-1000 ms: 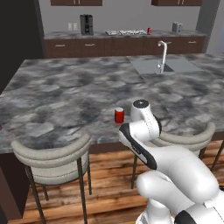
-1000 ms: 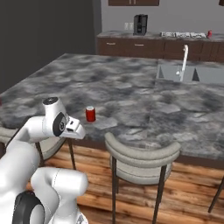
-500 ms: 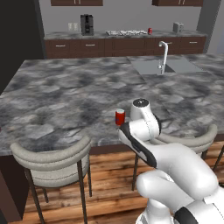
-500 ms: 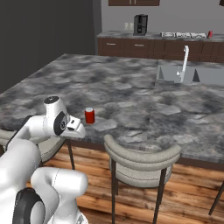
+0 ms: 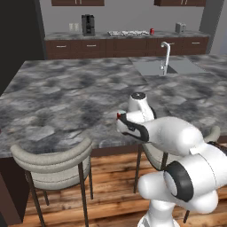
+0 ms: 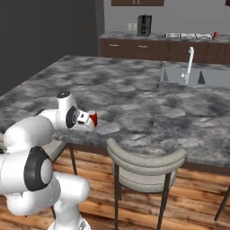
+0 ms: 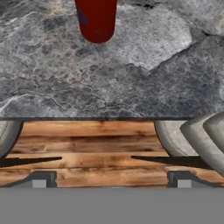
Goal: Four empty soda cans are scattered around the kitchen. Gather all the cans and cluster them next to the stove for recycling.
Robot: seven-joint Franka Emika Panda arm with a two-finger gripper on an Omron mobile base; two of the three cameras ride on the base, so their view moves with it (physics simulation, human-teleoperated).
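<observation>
Grey marbled stone covers the island tabletop, with a sink and curved faucet toward its far side and bar stools tucked under the near edge. One red soda can stands upright on the stone close to that near edge; in the hand view it sits at twelve o'clock, well ahead of the fingertips and slightly toward eleven, not centred in the gap. The tool hangs beside the tabletop rim with its jaws spread as wide as they go, holding nothing. From the right base view the can shows just past the tool's tip, at about three o'clock from the wrist. A second can stands on the back counter, at three o'clock from the stove.

Risks, as I judge them:
- The fingertips sit low, at about tabletop height, so a straight push forward could drive them into the can instead of around it.
- Because the can is off the centre line, one finger may reach it first and knock it over or roll it away; an empty can is light and would tip easily.
- Closing too high or too hard could dent it or let it squirt out.
- The stool backs near the arm leave little room to swing.
</observation>
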